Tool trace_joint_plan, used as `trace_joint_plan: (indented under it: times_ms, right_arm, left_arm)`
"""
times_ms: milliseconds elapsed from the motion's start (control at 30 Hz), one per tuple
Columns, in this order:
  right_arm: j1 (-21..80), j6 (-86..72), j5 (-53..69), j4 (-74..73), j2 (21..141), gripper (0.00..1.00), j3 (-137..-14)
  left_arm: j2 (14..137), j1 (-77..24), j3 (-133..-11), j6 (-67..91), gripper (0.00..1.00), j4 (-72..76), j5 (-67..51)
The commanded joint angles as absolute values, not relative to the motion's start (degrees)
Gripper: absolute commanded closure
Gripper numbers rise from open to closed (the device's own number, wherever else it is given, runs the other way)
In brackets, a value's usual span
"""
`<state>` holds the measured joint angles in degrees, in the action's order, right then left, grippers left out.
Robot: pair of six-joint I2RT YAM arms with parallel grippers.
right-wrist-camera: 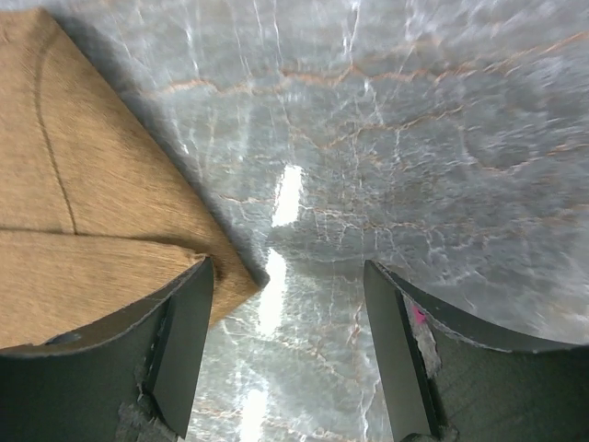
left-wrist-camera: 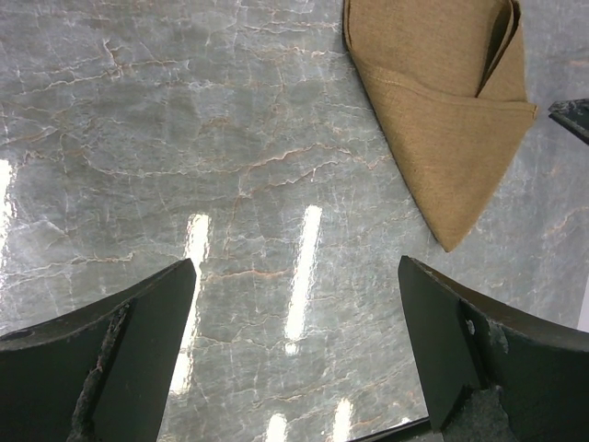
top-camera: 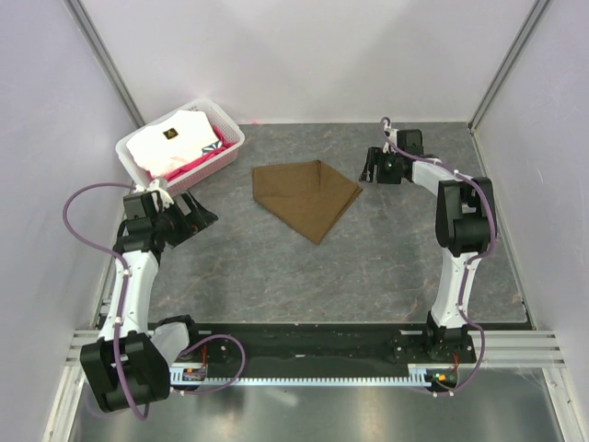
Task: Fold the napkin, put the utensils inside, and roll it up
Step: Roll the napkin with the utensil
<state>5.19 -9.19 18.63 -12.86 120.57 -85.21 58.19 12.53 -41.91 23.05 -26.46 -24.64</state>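
At the far left corner of the worktop (top-camera: 368, 267), a white basket (top-camera: 230, 127) holds a folded white cloth (top-camera: 175, 143) lying over a pink one (top-camera: 198, 164). Mid-worktop, the brown napkin (top-camera: 308, 195) lies flat, folded to a kite-like shape, point toward the arms, layered edges showing. Right claw (right-wrist-camera: 287, 267): jaws apart at the napkin's right corner, gripping nothing. Left claw (left-wrist-camera: 296, 272): jaws wide apart over bare stone.

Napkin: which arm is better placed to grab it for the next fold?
Right, probably. The right gripper, open, hovers at a corner of the napkin; the left gripper, also open, sits apart, nearer the basket.
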Motion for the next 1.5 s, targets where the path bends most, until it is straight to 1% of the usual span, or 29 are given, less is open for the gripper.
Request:
trace_joint_plan:
  times_ms: [0, 267, 400, 567, 667, 800, 1000, 1133, 1233, 1267, 1300, 1467]
  right_arm:
    - [5.27, -7.21, 26.19, -12.04, 124.00, 0.26, -87.45]
    - [5.10, -6.59, 27.69, -12.74, 127.00, 0.30, -88.77]
    - [5.27, -5.63, 29.08, -12.83, 126.30, 0.35, -87.10]
    - [6.42, -4.75, 28.13, -12.83, 126.30, 0.38, -86.22]
    - [6.86, -5.18, 27.42, -13.18, 126.47, 0.43, -86.48]
    - [7.82, -5.10, 26.90, -13.45, 126.56, 0.52, -86.48]
    - [8.44, -5.45, 24.00, -14.76, 126.04, 0.61, -86.05]
    - [8.35, -5.97, 20.92, -16.08, 125.86, 0.71, -85.60]
    - [8.35, -6.59, 20.39, -16.61, 125.42, 0.83, -84.64]
    - [8.44, -6.85, 20.13, -16.61, 124.98, 0.90, -84.12]
    - [8.35, -7.20, 19.60, -16.52, 124.72, 0.92, -82.98]
    - [8.44, -10.19, 16.70, -16.35, 120.33, 0.99, -78.23]
  left_arm:
    - [57.39, 12.92, -41.75, 21.09, 0.02, -24.17, -26.28]
    - [57.39, 12.83, -41.84, 21.09, 0.02, -23.91, -26.80]
    - [57.74, 12.92, -41.84, 21.27, 0.02, -23.82, -27.42]
    - [58.01, 12.83, -41.84, 21.36, 0.02, -23.64, -27.86]
    - [57.75, 12.92, -41.75, 21.36, 0.02, -23.64, -28.12]
    - [57.66, 12.83, -41.75, 21.44, 0.02, -23.55, -28.30]
    - [57.39, 12.92, -41.66, 21.45, 0.02, -23.55, -28.56]
    - [57.30, 12.92, -41.66, 21.62, 0.02, -23.55, -28.83]
    - [57.22, 12.92, -41.66, 21.62, 0.02, -23.55, -29.09]
    - [57.13, 12.83, -41.66, 21.62, 0.02, -23.47, -29.09]
    - [57.13, 12.92, -41.66, 21.62, 0.02, -23.47, -29.18]
    - [56.52, 12.92, -41.49, 21.71, 0.02, -23.47, -29.36]
